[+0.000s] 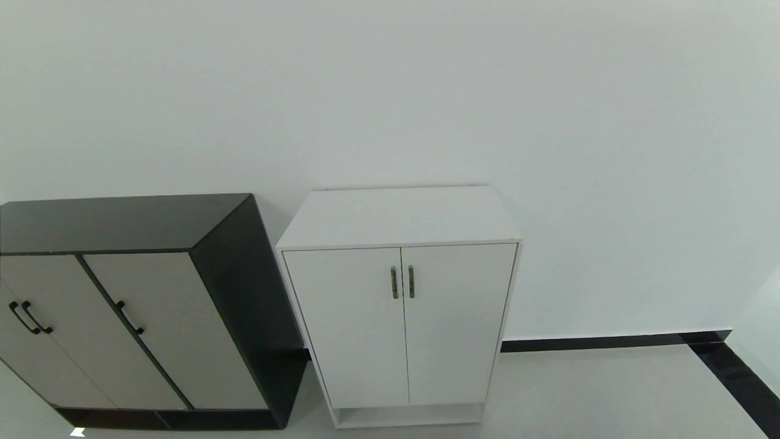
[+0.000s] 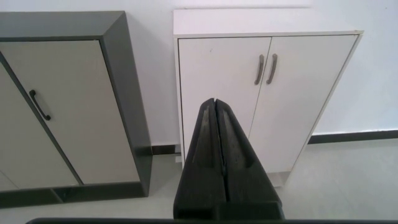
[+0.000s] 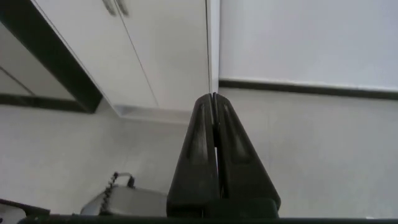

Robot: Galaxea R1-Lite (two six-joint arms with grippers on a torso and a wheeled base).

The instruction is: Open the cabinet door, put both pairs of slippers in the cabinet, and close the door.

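The white cabinet (image 1: 399, 213) stands against the wall (image 1: 390, 91), its 2 doors (image 1: 347, 323) shut and 2 handles (image 1: 402, 281) side by side at the seam. A black cabinet (image 1: 244, 292) sits just beside it. The left gripper (image 2: 215, 104) faces the white doors, jaws pressed together. The right gripper (image 3: 214, 99), jaws together too, seems to hang low over the floor (image 3: 323, 149).

The left hand (image 2: 215, 104) has its two dark fingers (image 2: 202, 140) pressed together, pointing at the white cabinet (image 2: 211, 62). Both its doors are closed, two vertical handles (image 2: 266, 68) side by side at the middle. A dark-framed cabinet (image 2: 121, 93) with grey doors stands just beside it.
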